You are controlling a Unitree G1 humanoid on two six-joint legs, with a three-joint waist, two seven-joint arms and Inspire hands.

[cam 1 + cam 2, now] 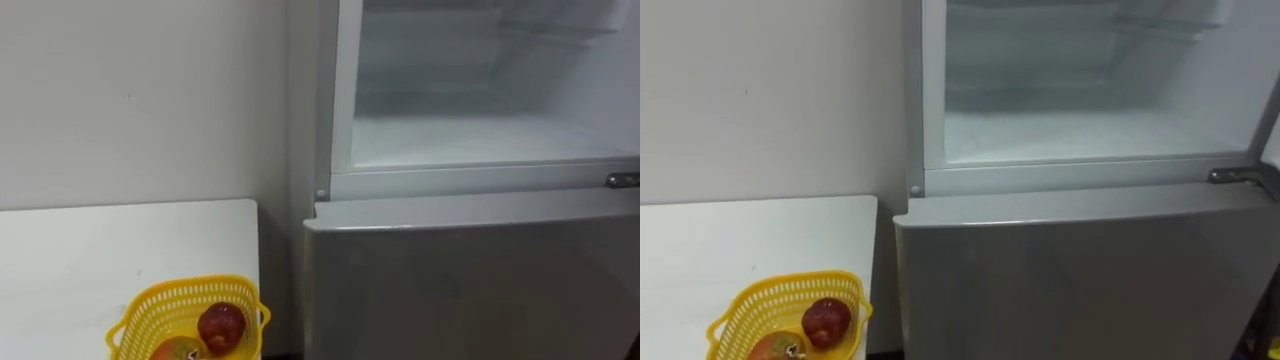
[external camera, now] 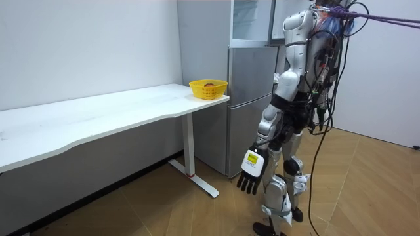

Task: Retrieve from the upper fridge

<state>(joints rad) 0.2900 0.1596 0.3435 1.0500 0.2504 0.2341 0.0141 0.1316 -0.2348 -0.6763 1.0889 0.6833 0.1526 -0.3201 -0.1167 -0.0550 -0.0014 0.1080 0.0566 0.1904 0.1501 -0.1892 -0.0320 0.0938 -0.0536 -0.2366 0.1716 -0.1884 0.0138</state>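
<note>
The upper fridge compartment (image 1: 480, 130) stands open in front of me, and its white shelf and walls are bare. Below it the grey lower door (image 1: 470, 290) is closed. To the left a yellow basket (image 1: 150, 310) sits at the corner of the white table (image 1: 100, 250). It holds a red apple (image 1: 221, 326) and an orange-red fruit (image 1: 177, 350). In the room view I stand upright facing the fridge (image 2: 249, 65). My left hand (image 2: 251, 174) hangs low at my side, fingers relaxed and holding nothing.
The long white table (image 2: 118, 108) runs along the wall to the fridge's left side, with the basket (image 2: 209, 88) at its near end. A metal hinge (image 1: 622, 180) sticks out at the compartment's lower right. Wooden floor lies open behind me.
</note>
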